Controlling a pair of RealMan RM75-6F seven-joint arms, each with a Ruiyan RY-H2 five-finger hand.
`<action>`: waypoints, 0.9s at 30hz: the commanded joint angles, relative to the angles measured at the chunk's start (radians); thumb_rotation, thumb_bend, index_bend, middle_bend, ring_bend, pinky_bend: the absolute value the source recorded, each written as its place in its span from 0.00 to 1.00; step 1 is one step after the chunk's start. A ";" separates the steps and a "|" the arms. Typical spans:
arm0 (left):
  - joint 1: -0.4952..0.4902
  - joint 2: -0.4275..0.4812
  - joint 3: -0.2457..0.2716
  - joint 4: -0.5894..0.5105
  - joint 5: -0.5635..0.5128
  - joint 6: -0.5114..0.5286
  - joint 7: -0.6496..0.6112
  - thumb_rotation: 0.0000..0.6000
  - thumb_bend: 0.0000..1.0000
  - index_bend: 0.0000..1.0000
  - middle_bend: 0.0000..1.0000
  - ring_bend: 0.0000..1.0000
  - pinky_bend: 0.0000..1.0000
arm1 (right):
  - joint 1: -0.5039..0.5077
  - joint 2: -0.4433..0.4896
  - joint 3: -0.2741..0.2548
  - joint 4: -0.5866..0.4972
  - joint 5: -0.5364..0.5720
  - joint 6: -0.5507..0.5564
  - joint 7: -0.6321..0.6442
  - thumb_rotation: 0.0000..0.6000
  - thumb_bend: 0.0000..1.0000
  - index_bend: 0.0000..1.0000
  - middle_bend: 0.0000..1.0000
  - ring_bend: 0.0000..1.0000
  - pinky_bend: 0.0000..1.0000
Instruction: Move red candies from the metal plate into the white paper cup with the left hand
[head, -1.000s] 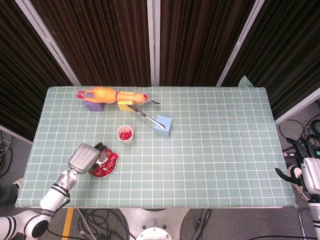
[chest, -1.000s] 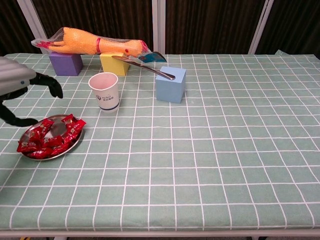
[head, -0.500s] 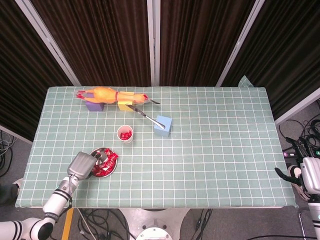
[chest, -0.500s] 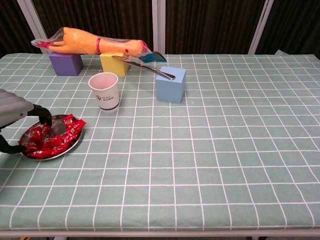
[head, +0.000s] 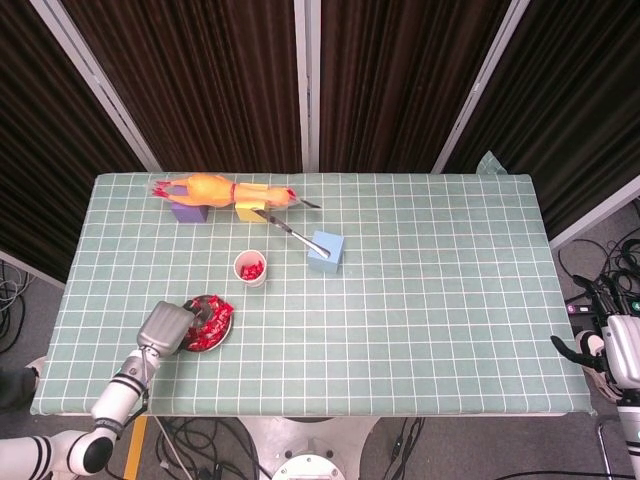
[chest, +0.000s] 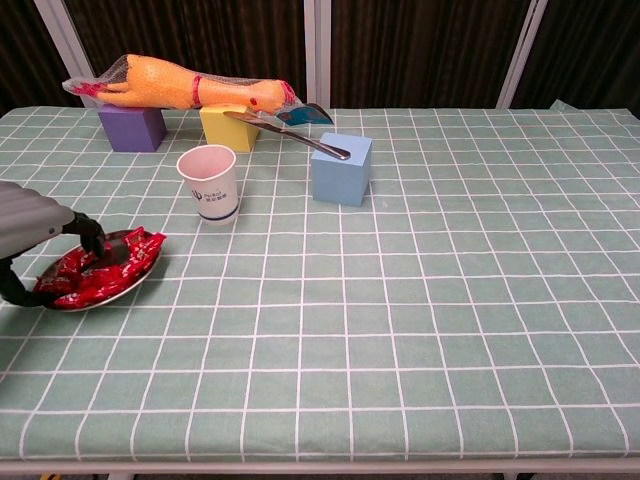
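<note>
I was working in what looked like a robotics lab: a table (head: 420, 300) under a green checked cloth stood before dark curtains (head: 210, 80) hung between metal posts (head: 95, 75), and loose cables (head: 625, 270) trailed over the grey floor (head: 20, 290) beside it.

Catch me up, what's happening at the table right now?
The left hand is down at the metal plate near the table's front left corner, its fingers reaching into the pile of red candies; whether it has one pinched can't be told. The white paper cup just behind the plate already holds some red candies. The right hand hangs off the table's right edge, idle.
</note>
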 joint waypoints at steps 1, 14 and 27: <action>0.002 -0.005 0.001 0.009 0.010 0.005 0.000 1.00 0.28 0.41 0.42 0.89 1.00 | 0.000 0.000 0.000 0.000 0.000 0.001 0.000 1.00 0.12 0.12 0.18 0.05 0.35; 0.014 -0.040 0.017 0.044 0.063 0.034 0.040 1.00 0.28 0.46 0.47 0.89 1.00 | -0.001 0.003 -0.001 -0.005 -0.001 0.003 -0.004 1.00 0.12 0.12 0.18 0.05 0.35; 0.023 -0.055 0.010 0.068 0.092 0.037 0.033 1.00 0.30 0.50 0.53 0.89 1.00 | -0.002 0.005 -0.001 -0.009 0.000 0.003 -0.006 1.00 0.12 0.12 0.18 0.05 0.36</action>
